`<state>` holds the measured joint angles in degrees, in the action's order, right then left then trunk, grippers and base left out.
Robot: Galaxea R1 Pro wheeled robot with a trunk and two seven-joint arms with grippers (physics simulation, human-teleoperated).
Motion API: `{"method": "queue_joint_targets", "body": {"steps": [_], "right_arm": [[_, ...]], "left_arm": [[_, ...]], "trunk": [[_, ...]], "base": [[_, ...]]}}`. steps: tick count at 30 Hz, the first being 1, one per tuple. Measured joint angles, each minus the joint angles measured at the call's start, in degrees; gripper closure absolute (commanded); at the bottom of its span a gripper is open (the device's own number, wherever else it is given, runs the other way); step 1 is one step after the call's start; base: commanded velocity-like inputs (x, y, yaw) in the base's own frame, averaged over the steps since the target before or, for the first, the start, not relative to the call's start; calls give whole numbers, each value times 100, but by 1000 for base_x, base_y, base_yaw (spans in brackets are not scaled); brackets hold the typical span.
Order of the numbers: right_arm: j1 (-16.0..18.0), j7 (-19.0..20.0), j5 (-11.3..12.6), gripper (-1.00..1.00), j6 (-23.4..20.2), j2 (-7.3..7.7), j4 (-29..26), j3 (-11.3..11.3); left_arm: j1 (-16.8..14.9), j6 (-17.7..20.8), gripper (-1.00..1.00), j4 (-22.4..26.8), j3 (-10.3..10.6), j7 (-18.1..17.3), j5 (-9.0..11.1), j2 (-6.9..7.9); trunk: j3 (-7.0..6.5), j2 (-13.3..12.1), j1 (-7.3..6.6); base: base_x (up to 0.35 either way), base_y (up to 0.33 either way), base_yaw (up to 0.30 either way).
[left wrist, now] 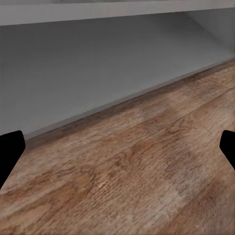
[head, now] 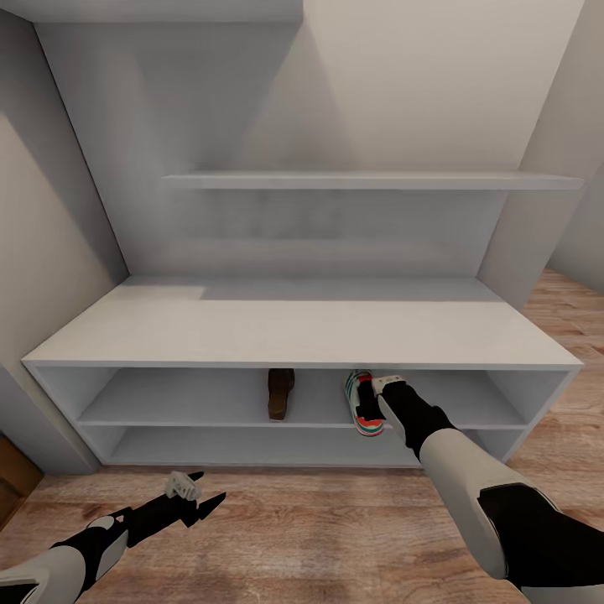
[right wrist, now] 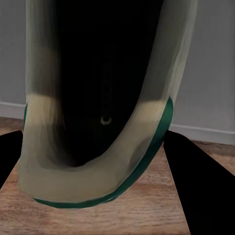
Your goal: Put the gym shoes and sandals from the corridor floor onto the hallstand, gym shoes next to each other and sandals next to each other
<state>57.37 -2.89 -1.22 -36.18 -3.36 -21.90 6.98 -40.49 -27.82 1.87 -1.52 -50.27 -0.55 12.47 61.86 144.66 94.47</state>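
The hallstand (head: 302,331) stands straight ahead, pale grey-white with two open shelves under its bench top. One dark brown sandal (head: 281,393) lies on the upper open shelf near the middle. To its right a white gym shoe (head: 357,396) with green stripes and red patches sits at that shelf's front edge, with my right gripper (head: 370,408) shut on it. In the right wrist view the gym shoe (right wrist: 98,171) fills the gap between the two black fingers (right wrist: 193,191). My left gripper (head: 205,492) hangs open and empty over the corridor floor (head: 319,520); in the left wrist view the left gripper (left wrist: 117,147) has only bare planks between its fingers.
A floating shelf (head: 369,179) runs across the back panel above the bench top. A grey wall closes in on the left of the unit. The lower open shelf (head: 252,449) shows nothing on it.
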Motion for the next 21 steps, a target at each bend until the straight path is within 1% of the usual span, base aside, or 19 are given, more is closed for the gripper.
{"method": "queue_joint_targets", "body": {"steps": [10,21], "right_arm": [[0,-15,-3,100,3,15,1,-6],[0,-18,0,100,3,34,1,-3]], "left_arm": [[0,0,-100,0,0,1,0,0],[0,0,-100,0,0,-3,0,0]], "trunk": [[0,0,0],[0,0,0]], "base": [[3,0,0],[55,0,0]]}}
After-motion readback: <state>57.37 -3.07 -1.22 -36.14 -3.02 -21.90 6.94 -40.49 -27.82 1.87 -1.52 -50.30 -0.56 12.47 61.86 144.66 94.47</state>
